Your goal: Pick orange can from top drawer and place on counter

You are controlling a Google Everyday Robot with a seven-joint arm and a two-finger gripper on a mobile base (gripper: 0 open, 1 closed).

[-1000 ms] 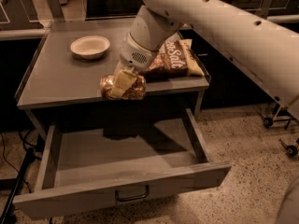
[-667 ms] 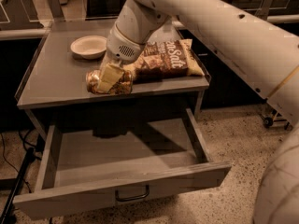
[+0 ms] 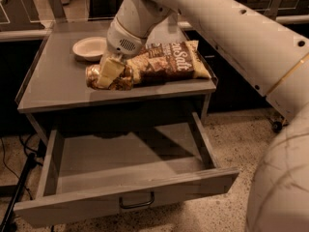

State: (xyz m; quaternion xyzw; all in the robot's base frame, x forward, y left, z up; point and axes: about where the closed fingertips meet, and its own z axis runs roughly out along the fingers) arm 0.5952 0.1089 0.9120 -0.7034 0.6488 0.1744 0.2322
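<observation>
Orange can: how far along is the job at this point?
Done: the orange can is out of the open top drawer. In hand: the gripper grips it low over the counter, beside a snack bag. Left: lower it, release and pull away.

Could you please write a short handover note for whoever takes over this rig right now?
Tool: over the front of the flat grey metal counter, shut on the small shiny orange-gold metallic can.
Can: on its side held a little above the counter, beside the large yellow-brown snack bag. A small white bowl stands behind.
Wide shallow grey metal top drawer: pulled open.
Done: can is out of the drawer and over the counter.
Left: settle the can, open the tool, lift the arm away.
</observation>
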